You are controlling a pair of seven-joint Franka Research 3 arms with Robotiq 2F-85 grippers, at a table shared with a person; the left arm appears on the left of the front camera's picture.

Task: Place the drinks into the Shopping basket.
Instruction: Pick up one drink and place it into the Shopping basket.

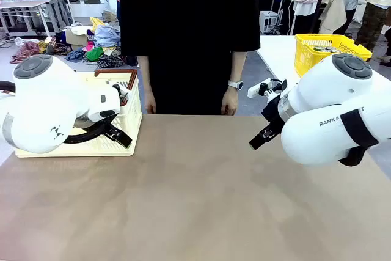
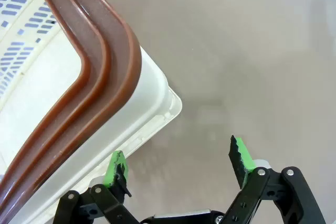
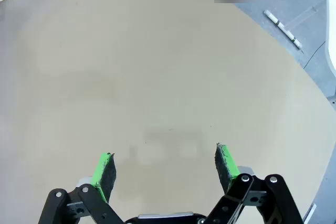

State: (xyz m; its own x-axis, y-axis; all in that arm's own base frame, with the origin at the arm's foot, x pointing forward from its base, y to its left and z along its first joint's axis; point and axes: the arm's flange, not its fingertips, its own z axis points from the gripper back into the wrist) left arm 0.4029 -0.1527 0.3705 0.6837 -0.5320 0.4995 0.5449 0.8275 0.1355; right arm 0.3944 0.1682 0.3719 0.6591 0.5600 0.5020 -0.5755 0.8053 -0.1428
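1. At the left gripper (image 2: 178, 158): spread wide, green pads (image 2: 239, 153) well apart, gripping nothing.
2. Just beside that gripper's other finger, on the side away from the open table: a corner of the Shopping basket (image 2: 89, 66), cream perforated wall under a brown rim and folded brown handles. Cannot tell whether finger and wall touch.
3. Beneath and ahead of the left gripper: bare tan table (image 2: 252, 51).
4. At the right gripper (image 3: 165, 163): likewise wide open, holding nothing, pointed down at plain tabletop.
5. Well apart from the right gripper, across the table on the left arm's side: the same Shopping basket, sitting flat on the tabletop.
6. Beyond both grippers, at the table's far edge: a person's hands (image 1: 230, 99), hanging at the sides, near neither tool.
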